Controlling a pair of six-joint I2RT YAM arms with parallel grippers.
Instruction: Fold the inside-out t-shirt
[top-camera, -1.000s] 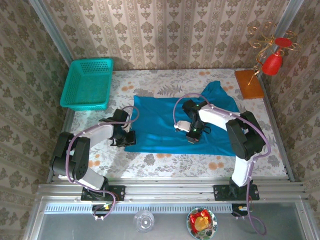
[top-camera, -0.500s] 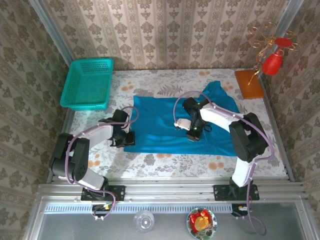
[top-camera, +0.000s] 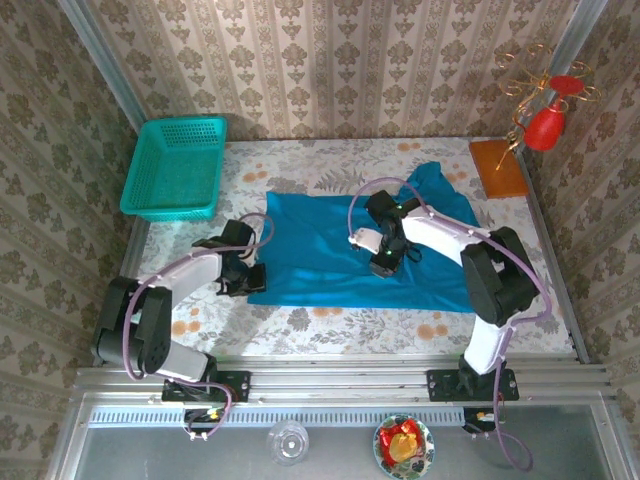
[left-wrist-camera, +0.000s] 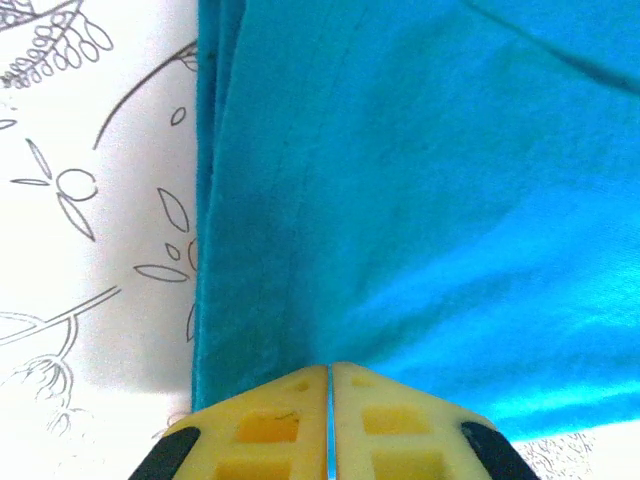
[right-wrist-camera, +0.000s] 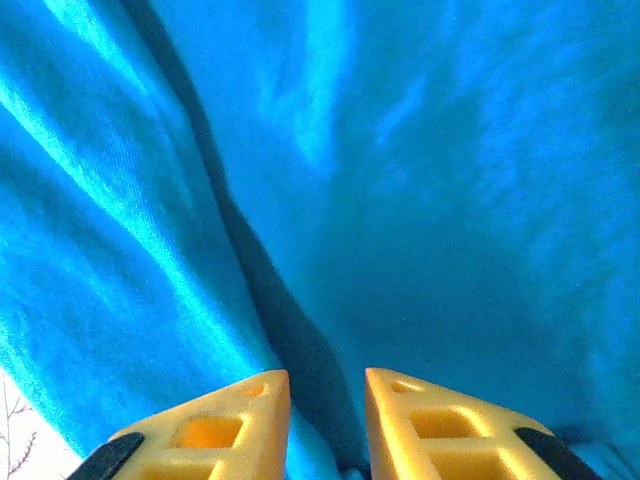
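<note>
Across the middle of the table (top-camera: 330, 322), seen from above, the inside-out t-shirt (top-camera: 320, 262) lies long axis left to right, a sleeve bunched at its far right.

Left wrist: the left gripper (left-wrist-camera: 329, 385) is shut just above the shirt, near its flat left edge.

Right wrist: the right gripper (right-wrist-camera: 327, 395) is narrowly parted over a dark crease; whether cloth sits between its fingers is unclear.

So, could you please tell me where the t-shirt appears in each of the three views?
Top external: the t-shirt lies spread over the middle of the flowered tablecloth.
Left wrist: it takes the centre and right, its edge running down to the shut left gripper.
Right wrist: it lies creased beyond the right gripper, whose jaws stand parted.
Shared landmark: the tablecloth beside the shirt's edge.
</note>
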